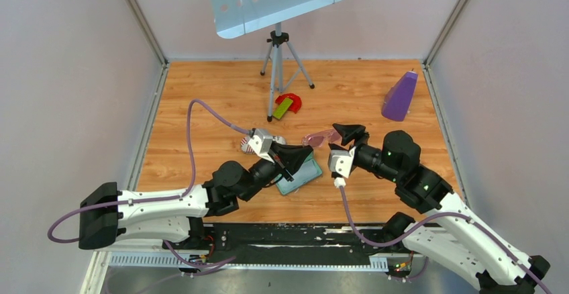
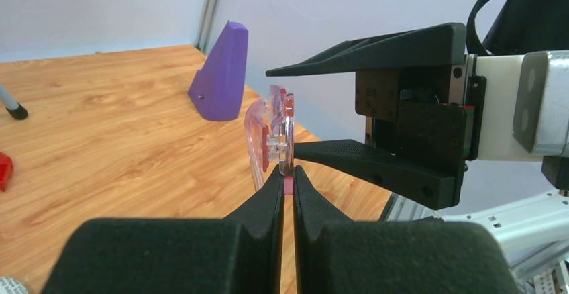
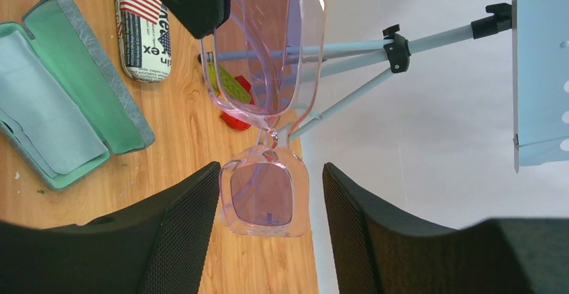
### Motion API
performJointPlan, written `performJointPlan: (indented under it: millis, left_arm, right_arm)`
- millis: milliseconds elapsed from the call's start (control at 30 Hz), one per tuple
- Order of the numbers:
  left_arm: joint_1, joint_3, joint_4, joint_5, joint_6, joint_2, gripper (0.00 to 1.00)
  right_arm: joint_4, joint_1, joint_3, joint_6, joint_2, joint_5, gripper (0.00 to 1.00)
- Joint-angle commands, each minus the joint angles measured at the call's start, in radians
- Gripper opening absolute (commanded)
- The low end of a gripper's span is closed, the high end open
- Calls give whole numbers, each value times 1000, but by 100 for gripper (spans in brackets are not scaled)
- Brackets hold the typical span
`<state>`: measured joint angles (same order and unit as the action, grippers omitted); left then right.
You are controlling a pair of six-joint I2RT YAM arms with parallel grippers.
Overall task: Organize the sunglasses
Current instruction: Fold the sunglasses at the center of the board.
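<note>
The sunglasses (image 1: 321, 137) are pale pink and see-through, held in the air above the table. My left gripper (image 2: 288, 173) is shut on one end of them (image 2: 272, 133), pinching a pink piece of the frame. My right gripper (image 3: 272, 173) stands open round the other lens (image 3: 263, 197). Its left finger (image 3: 191, 227) is right against the frame, and a gap shows on the right finger's (image 3: 355, 227) side. In the top view the right gripper (image 1: 341, 139) faces the left gripper (image 1: 305, 150) across the glasses.
An open grey case (image 3: 131, 116) with green lining and a light blue cloth (image 3: 40, 116) (image 1: 305, 176) lies under the left gripper. A flag-patterned case (image 3: 142, 32), a red and green piece (image 1: 287, 104), a purple wedge (image 1: 400, 96) and a tripod stand (image 1: 278, 52) lie farther back.
</note>
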<state>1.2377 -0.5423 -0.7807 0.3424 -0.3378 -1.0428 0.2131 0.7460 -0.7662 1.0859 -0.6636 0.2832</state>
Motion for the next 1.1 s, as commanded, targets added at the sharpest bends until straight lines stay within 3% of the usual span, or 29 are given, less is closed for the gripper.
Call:
performJointPlan:
  millis: [0,367,400,533,600,833,1067]
  left_arm:
    - [2,-28,-41,20,-21,-15,0]
    - [2,-24,-41,37,-33,-17,0]
    - [2,-27,-33,41,-36,-17,2]
    - [2,-37,20,70,-51,-7,33]
    - [2,-38,45,73,-50,4,41]
    - [1,-42,345,115,-80,125,53]
    - [2,3,713,204,-57,454,61]
  right_arm:
    - [-8,18,-35,15,12,-11,59]
    - [43,21,-41,44,19,3,35]
    - [47,21,-42,44,18,2,33]
    - [49,22,-39,44,13,-15,30]
    - [49,21,-35,41,13,-19,29]
    - [49,20,-11,44,17,-42,24]
    - [98,20,13,61,32,-17,22]
